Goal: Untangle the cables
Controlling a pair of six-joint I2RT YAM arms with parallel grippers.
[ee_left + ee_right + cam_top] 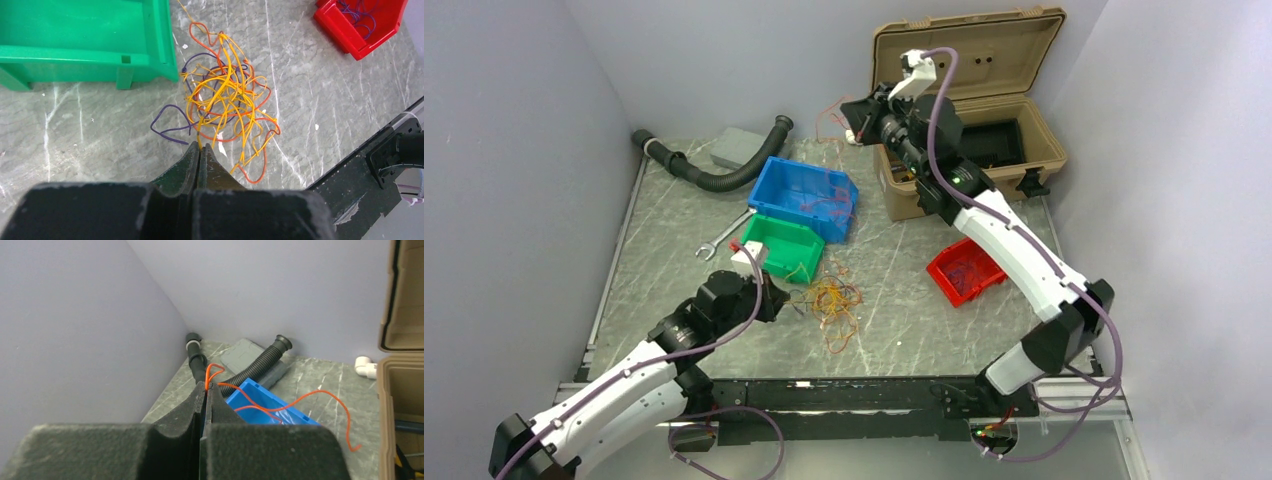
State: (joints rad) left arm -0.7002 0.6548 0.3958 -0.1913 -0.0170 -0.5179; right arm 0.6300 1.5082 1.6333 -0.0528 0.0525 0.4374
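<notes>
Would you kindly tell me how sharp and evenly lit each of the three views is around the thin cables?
Top external: soft, even light with no hard shadows, though the strands of the cables merge at that size. Left wrist: the cables are crisp, while the left gripper is dark and soft in the foreground. Right wrist: the orange cable is sharp, and the right gripper is blurred up close.

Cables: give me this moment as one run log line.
right gripper: shut on orange cable, airborne near blue bin | left gripper: shut at tangle edge, hold unclear
</notes>
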